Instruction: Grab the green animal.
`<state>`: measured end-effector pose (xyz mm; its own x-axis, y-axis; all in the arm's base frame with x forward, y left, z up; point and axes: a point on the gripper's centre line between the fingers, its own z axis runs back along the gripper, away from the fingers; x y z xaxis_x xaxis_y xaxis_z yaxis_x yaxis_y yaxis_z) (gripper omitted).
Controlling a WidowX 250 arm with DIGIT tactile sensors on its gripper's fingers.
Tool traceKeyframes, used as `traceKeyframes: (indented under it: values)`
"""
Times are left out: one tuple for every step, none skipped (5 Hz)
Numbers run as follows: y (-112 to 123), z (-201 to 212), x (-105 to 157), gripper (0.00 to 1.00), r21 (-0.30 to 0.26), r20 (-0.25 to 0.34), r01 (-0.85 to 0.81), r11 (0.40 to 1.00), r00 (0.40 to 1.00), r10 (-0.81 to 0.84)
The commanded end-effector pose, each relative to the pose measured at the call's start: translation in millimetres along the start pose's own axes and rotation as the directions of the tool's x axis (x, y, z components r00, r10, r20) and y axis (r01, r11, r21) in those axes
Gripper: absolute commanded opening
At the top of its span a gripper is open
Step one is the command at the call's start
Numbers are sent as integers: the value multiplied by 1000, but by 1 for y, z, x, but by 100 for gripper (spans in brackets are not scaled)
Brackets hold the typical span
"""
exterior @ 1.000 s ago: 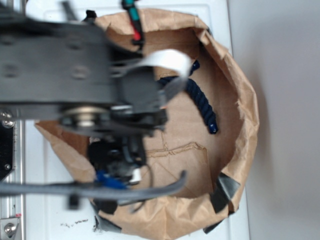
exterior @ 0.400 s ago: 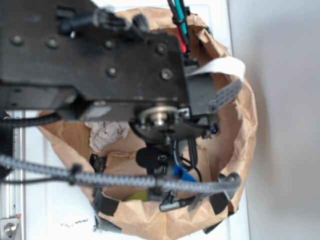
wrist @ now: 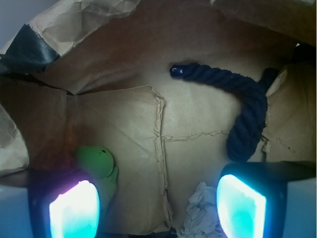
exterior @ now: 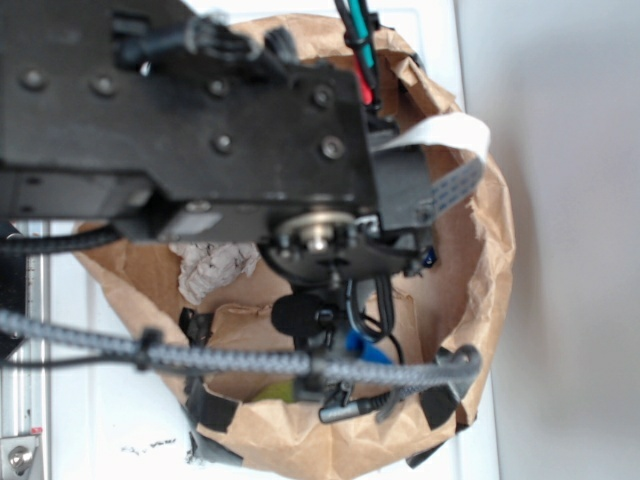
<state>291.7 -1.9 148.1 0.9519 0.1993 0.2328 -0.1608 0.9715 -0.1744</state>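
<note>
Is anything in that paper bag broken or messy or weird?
Nothing looks broken or spilled. The brown paper bag is crumpled and patched with dark tape, which is a bit scruffy. Inside lie a dark blue rope, a scrunched white wad and the green animal, beside one finger of the open gripper.

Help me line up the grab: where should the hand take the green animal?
Grip the green animal across its rounded body, coming straight down. It lies low on the bag floor, partly behind one finger, so the open hand likely needs shifting that way first.
</note>
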Motion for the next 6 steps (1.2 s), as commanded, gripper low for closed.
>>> traceKeyframes:
  values:
    - [16, 15, -8, 100, -113, 57, 49, 992, 997, -43]
    - [21, -4, -14, 100, -51, 67, 44, 998, 997, -40]
    - [25, -7, -25, 100, -46, 87, 81, 996, 993, -77]
    - [19, -18, -28, 100, -106, 71, 100, 989, 993, -93]
    - [6, -31, -32, 100, -72, 102, 99, 992, 991, -92]
    - [-6, -39, -34, 100, -86, 96, 104, 991, 991, -96]
